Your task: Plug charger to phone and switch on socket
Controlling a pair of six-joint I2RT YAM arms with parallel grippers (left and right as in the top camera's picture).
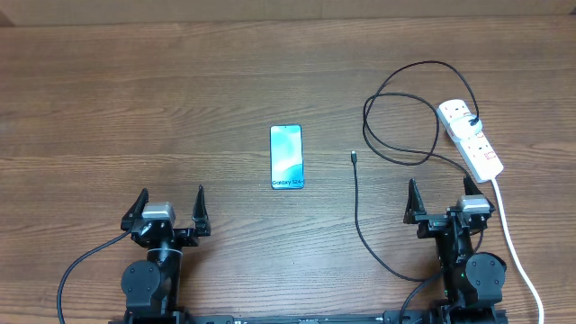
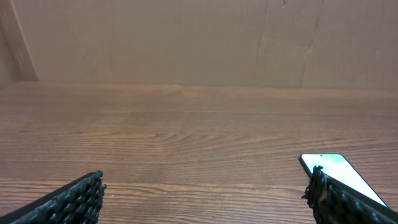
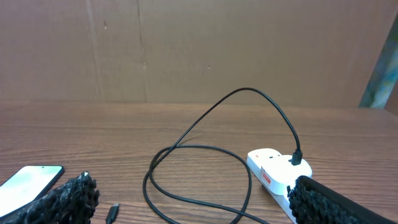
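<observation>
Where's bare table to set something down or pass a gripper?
Bare: everything left of the phone, and the far strip beyond it. A lane runs between phone and charger. Crowded: right side, charger loops beside the socket.

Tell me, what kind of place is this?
Probably a robot test bench: a left gripper and right gripper at a wooden table, a plain brown wall behind, with a phone, charger and socket laid out.

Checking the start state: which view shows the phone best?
Overhead: the phone shows whole, screen up, its Galaxy label visible. Left wrist shows only one end at the lower right; right wrist a large part of it at the lower left.
</observation>
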